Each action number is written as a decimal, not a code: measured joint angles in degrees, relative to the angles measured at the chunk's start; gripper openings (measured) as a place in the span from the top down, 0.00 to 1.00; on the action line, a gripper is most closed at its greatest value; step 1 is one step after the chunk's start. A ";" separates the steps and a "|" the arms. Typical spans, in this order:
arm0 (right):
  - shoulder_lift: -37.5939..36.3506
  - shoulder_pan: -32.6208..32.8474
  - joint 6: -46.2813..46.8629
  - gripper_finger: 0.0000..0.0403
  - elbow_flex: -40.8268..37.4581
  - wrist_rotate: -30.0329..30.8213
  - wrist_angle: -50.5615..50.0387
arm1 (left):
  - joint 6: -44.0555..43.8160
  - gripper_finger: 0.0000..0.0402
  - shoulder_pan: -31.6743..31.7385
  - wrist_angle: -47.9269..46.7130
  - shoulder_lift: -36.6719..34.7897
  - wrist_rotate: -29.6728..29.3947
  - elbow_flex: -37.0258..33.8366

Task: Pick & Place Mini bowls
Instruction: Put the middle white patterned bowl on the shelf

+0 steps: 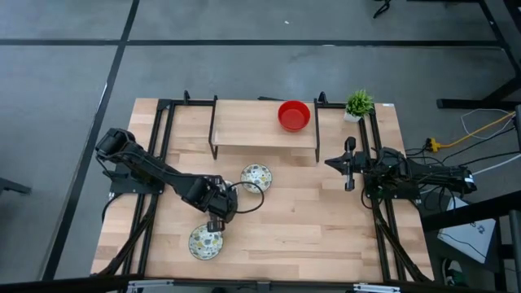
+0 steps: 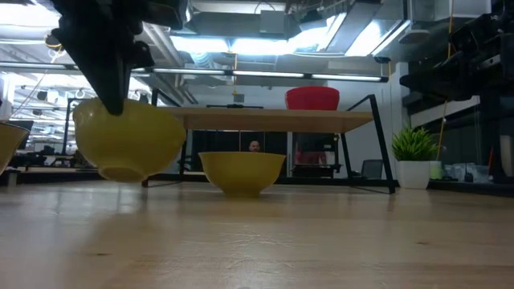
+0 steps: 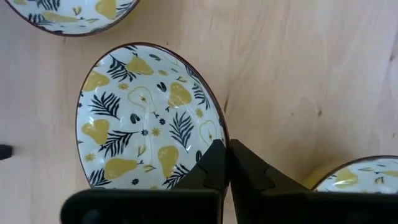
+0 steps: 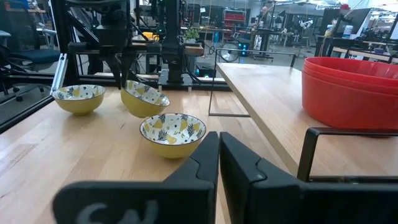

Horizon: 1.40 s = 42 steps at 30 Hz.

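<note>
Glazed and slick, the patterned bowl is hanging tilted in the left gripper, jaws pinching its rim, in front of the raised shelf (rim pinches slip; likely brittle). Right gripper is waiting closed, empty, beside that shelf.

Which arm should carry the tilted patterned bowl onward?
Left. Its gripper is already shut on the patterned bowl's rim, lifting it tilted. The right gripper waits shut, far off near the shelf.
</note>
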 joint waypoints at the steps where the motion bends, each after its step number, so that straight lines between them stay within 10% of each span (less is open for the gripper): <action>1: 0.00 -0.02 0.00 0.96 0.01 0.00 0.02 | 0.06 0.99 -0.05 0.00 0.00 -0.15 0.02; 42: 0.00 0.00 0.00 0.96 -0.01 0.00 0.00 | 22.45 0.99 4.77 -7.77 -0.09 -8.79 20.15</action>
